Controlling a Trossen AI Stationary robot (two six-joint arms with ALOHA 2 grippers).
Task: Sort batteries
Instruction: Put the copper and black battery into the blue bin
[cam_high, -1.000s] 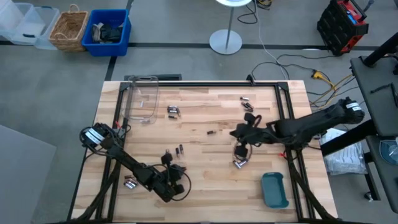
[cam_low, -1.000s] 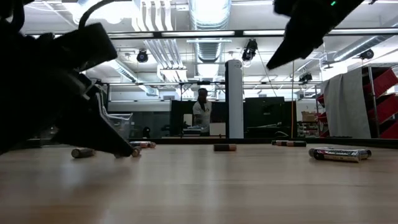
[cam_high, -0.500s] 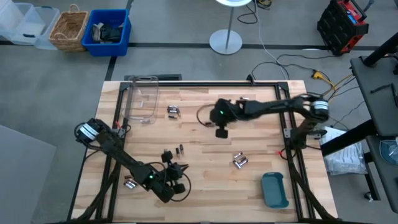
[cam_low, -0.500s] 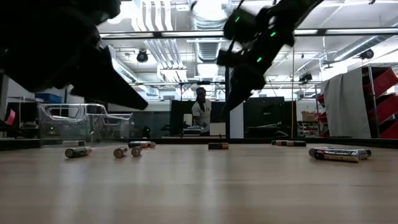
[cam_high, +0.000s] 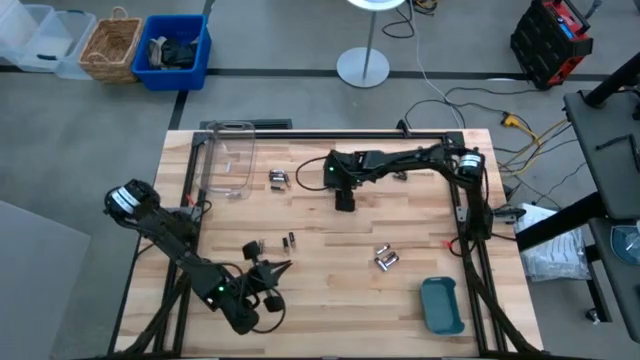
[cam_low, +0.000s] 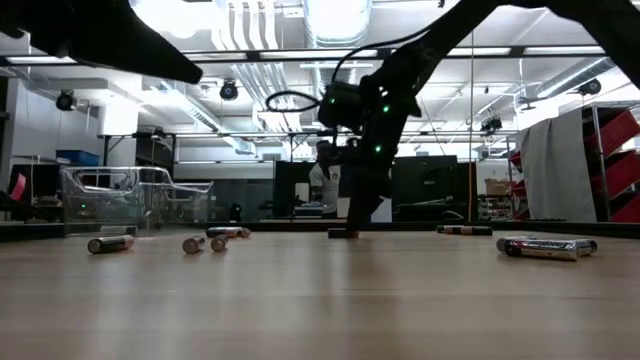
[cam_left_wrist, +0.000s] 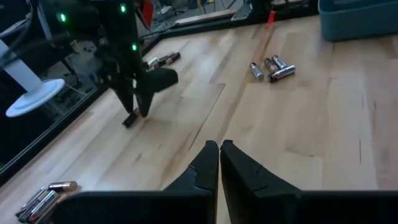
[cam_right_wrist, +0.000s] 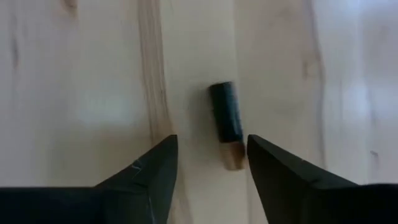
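Batteries lie scattered on the wooden table (cam_high: 320, 300). One dark battery with a coppery end (cam_right_wrist: 226, 123) lies alone at mid-table. My right gripper (cam_right_wrist: 211, 146) hangs over it, pointing down and open, one finger on either side and touching nothing. The same battery (cam_low: 343, 233) shows in the low view under my right gripper (cam_low: 352, 222). Other batteries: a group (cam_high: 278, 179) by the clear box, a group (cam_high: 387, 258) at near right, a few (cam_high: 290, 241) at near centre. My left gripper (cam_high: 285, 266) hovers shut over the near-left part, holding nothing.
A clear plastic box (cam_high: 228, 160) stands at the far left of the table. A teal tray (cam_high: 441, 305) sits at the near right corner. More batteries (cam_high: 397, 172) lie under the right arm at far right. Black frame rails run along the table edges.
My right gripper has swung from the table's right part toward its left and come down over the lone mid-table battery. My left gripper has risen off the near-left table and drawn back toward the left edge. The lone battery and one at near left have shifted a little to the left; the other batteries have stayed where they were.
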